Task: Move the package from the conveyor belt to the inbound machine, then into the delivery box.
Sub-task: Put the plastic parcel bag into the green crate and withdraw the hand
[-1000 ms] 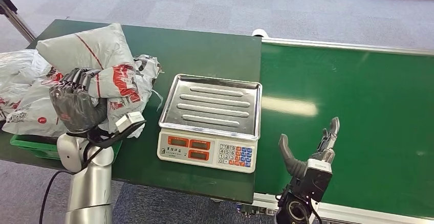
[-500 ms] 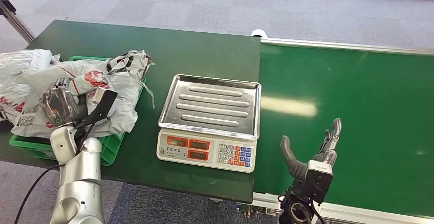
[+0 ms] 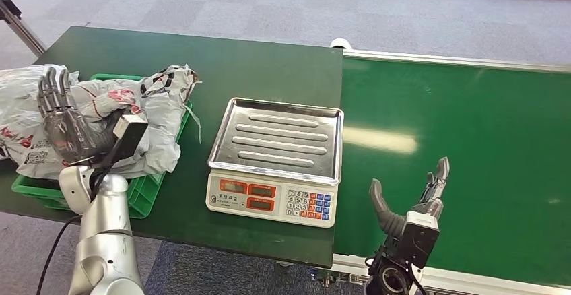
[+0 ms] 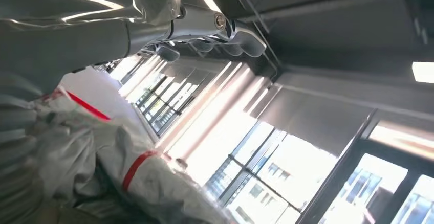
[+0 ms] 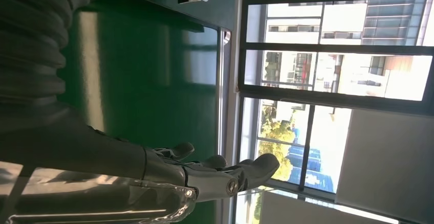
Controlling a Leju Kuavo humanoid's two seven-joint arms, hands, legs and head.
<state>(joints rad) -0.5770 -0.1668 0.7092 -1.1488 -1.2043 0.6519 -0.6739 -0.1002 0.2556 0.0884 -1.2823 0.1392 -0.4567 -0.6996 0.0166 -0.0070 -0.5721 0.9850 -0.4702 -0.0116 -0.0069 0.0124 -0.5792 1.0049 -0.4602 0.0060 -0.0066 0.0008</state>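
Hovering over package (image 3: 145, 110), L robot hand (image 3: 62, 120) fingers spread, empty.

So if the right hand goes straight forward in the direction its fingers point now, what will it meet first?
Probably nothing soon. The right hand is open above the green conveyor belt, fingers pointing along its bare surface toward the far edge. The scale sits off to its left, outside that line. Height above the belt is unclear.

even, bright daylight across the head view, sharp throughout. a pale streak of glare lies on the conveyor belt (image 3: 458, 147) near its edge beside the worktop (image 3: 222, 59), and the scale's steel tray (image 3: 279, 137) shines. both wrist views face blown-out windows, with nearby parts dark and soft.
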